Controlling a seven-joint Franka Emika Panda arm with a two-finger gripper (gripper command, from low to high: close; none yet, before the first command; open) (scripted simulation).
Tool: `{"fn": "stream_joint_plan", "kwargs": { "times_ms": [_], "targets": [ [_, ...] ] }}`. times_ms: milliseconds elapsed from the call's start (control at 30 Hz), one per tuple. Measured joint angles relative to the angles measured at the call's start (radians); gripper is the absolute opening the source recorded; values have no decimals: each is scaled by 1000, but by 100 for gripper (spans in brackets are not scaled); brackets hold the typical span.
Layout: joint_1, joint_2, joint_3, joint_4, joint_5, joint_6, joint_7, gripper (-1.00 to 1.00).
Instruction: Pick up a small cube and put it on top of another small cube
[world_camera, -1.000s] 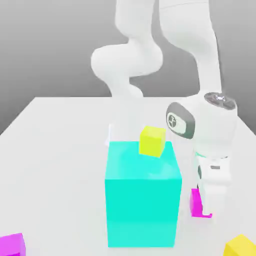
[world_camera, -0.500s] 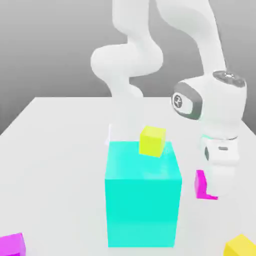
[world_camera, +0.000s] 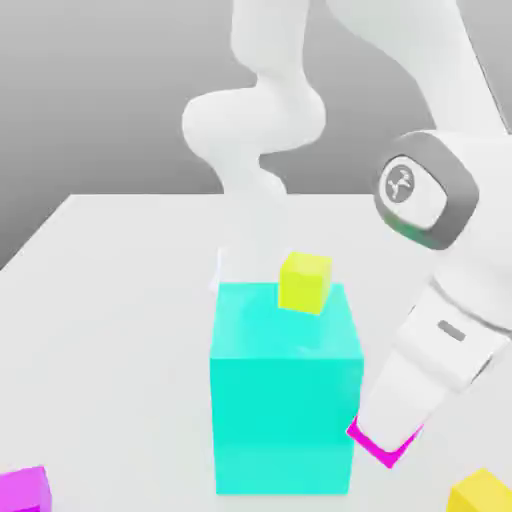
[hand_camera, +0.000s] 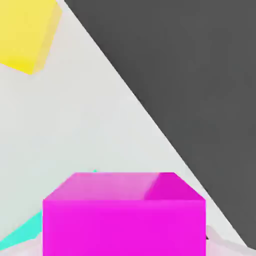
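Gripping: the gripper (world_camera: 385, 440) is closed on a small magenta cube (world_camera: 372, 443) — in the exterior view only a thin magenta edge peeks out below the white hand, while the hand view shows the cube (hand_camera: 124, 212) square between the jaws.
Held cube: lifted off the table (world_camera: 100, 300), just beside the lower corner of the cyan block (world_camera: 285, 385) on the exterior view's right; whether it touches the block cannot be told.
Arm: the white Panda arm (world_camera: 440, 210) leans in from the exterior view's right, its hand tilted so the fingertips point down and toward the cyan block.
Second magenta cube: a matching small cube (world_camera: 22, 490) rests on the table at the exterior view's lower left corner — well apart from the held one, with the cyan block between them.
Cyan block: large, upright, standing on the table near the middle of the exterior view; a sliver of cyan (hand_camera: 22, 231) shows beside the held cube in the hand view.
Yellow cubes: one (world_camera: 304, 282) sits on top of the cyan block, near its far edge; another (world_camera: 483, 494) lies on the table at the exterior view's lower right, near the gripper. The hand view catches one yellow cube (hand_camera: 25, 32) on the pale table surface.
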Motion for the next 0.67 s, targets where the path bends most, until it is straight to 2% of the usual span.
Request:
{"fn": "stream_joint_plan", "kwargs": {
  "times_ms": [267,400,500,533,667],
  "targets": [
    [-237,21,-134,25,210,71,-72,-100],
    [-384,28,-174,-13,360,175,-179,-100],
    [-501,120,-151,-19,496,301,-280,-100],
    [-521,154,-137,-18,522,336,-299,100],
    [-521,154,-137,-18,522,336,-299,100]
  ]
}}
